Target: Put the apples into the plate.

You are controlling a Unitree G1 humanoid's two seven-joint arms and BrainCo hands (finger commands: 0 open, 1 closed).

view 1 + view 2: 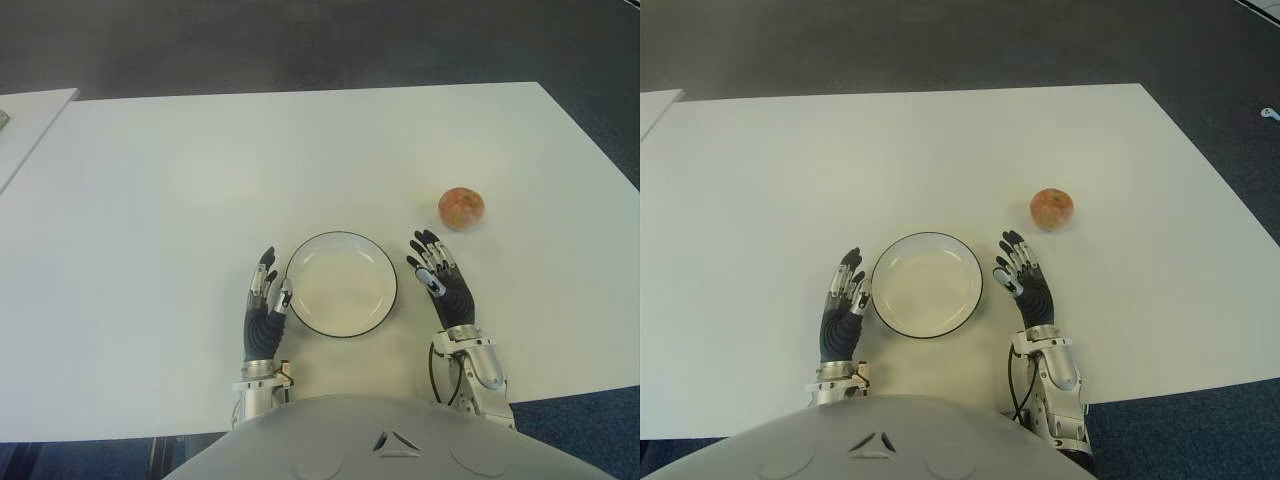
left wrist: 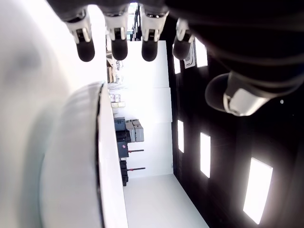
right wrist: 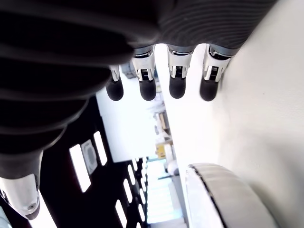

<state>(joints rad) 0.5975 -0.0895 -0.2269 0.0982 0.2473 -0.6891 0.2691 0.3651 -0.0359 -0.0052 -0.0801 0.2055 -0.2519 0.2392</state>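
Note:
One reddish-yellow apple [image 1: 461,208] lies on the white table [image 1: 300,150], to the right of and a little beyond the plate. The white plate [image 1: 342,283] with a dark rim holds nothing. My left hand [image 1: 266,292] shows just left of the plate, fingers straight and spread, holding nothing. My right hand [image 1: 434,266] shows just right of the plate, fingers extended and holding nothing, a short way short of the apple. The plate's rim [image 2: 97,156] appears close beside the fingers in the left wrist view, and the plate's edge [image 3: 223,190] also shows in the right wrist view.
A second white table edge [image 1: 25,120] shows at the far left. Dark carpet floor [image 1: 320,40] lies beyond the table. The table's right edge [image 1: 610,160] runs diagonally near the apple's side.

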